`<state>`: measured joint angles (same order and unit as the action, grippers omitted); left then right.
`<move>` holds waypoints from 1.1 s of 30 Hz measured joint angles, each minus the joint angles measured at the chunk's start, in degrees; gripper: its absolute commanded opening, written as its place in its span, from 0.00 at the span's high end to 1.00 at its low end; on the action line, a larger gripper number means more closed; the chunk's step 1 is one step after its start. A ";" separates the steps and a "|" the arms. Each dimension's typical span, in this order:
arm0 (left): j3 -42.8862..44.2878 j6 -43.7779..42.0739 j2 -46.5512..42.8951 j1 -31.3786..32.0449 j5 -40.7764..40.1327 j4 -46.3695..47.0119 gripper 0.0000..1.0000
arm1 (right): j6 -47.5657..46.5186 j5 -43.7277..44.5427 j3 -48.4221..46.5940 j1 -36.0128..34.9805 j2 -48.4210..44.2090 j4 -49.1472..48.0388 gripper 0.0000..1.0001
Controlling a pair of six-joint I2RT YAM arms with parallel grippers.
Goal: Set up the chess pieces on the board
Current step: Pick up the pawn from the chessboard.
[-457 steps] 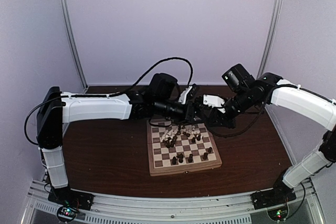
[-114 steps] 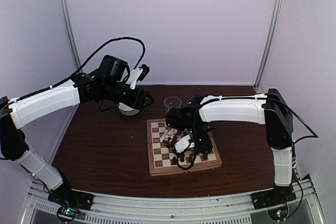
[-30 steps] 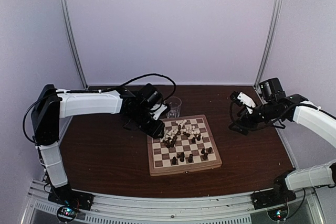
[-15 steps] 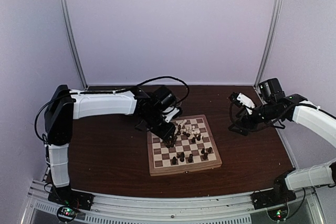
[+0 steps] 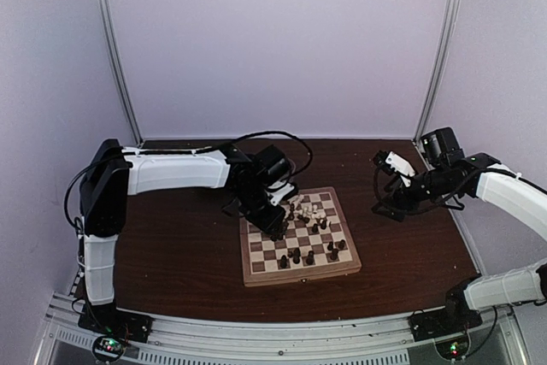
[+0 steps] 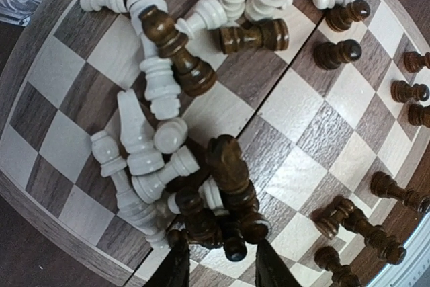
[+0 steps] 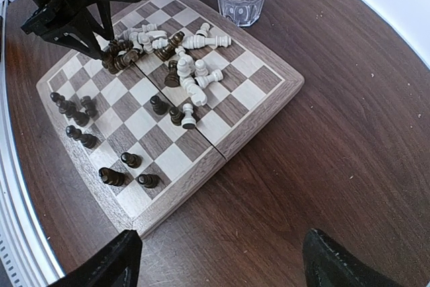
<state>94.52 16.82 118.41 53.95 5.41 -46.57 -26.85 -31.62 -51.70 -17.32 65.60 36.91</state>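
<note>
On the left gripper (image 6: 225,263), the black fingers (image 6: 176,270), cut off by the picture's edge, straddle a dark turned piece (image 6: 232,179) tipped over in a heap. Whether they pinch it cannot be told. Its long axis runs straight out from the gap. Glossy cream and brown chess pieces (image 6: 144,146) sprawl on the board (image 6: 40,213), over its far-left squares. The right gripper (image 7: 218,267), spread wide and empty, hangs over the dark table (image 7: 322,132) to the right.

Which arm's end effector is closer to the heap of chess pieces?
Left. The left end effector is down in the heap, straddling dark pieces; the right end effector hovers over the table, well right of the board.
</note>
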 measured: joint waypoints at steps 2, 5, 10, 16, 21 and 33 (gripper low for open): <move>0.17 -0.28 0.13 0.20 0.00 -0.17 0.62 | 0.00 -0.02 0.02 0.00 0.04 0.00 0.14; 0.52 -0.96 0.31 0.79 -0.20 -0.35 0.61 | 0.00 -0.09 0.00 0.00 0.11 0.07 0.14; 0.57 -2.16 0.31 1.79 -0.68 -0.74 0.67 | 0.00 -0.11 0.00 0.00 0.11 0.20 0.14; 1.42 -2.91 0.70 2.03 -1.75 -1.64 0.73 | 0.00 -0.15 0.02 0.00 0.42 0.22 0.14; 1.62 -3.06 1.42 2.03 -2.23 -1.73 0.74 | 0.00 -0.15 0.02 0.00 0.42 0.24 0.14; 2.14 -3.32 1.90 2.03 -2.43 -2.64 0.92 | 0.00 -0.31 0.02 0.00 0.42 0.24 0.15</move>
<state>96.66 13.50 120.31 55.99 2.98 -49.21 -26.85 -31.92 -51.68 -17.32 66.02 37.15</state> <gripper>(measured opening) 0.102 0.854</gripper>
